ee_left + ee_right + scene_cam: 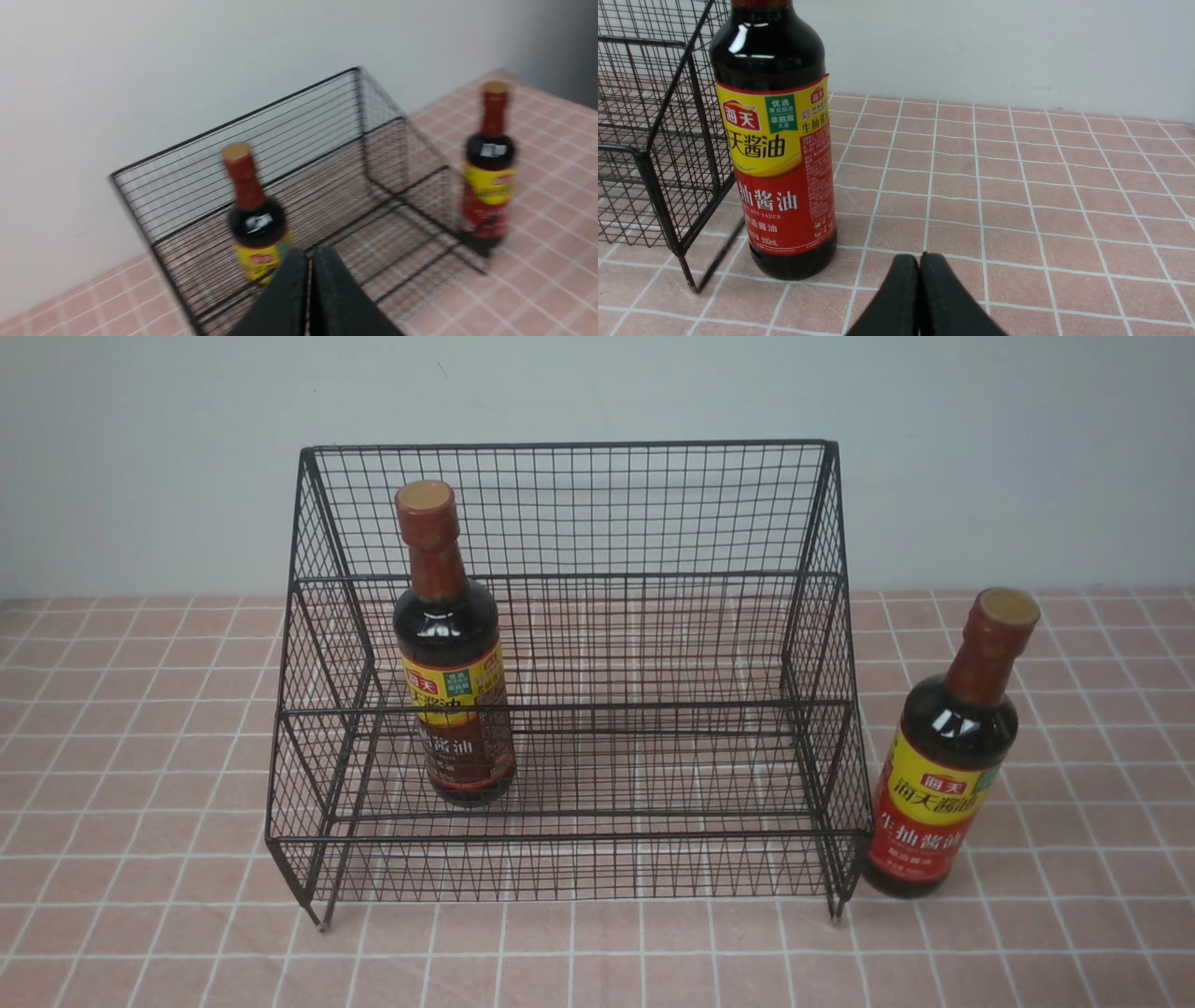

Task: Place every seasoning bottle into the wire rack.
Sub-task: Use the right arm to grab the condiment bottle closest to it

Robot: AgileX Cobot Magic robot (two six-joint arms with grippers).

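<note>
Done: brown-label bottle (pixel 455 653) stands inside wire rack (pixel 653 523), centre-left | Yours to do: red-label bottle (pixel 943 775), lower right, just beside rack | Your left gripper (pixel 309 298), right gripper (pixel 920 298): pressed closed, empty

Red-label bottle (pixel 777 154) upright beside rack (pixel 654 154) corner; right hand (pixel 920 261) closed, empty.

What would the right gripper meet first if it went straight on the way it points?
Probably the checked tablecloth: the shut right gripper points past the red-label bottle, which stands to one side of its line. Depth is unclear.
</note>
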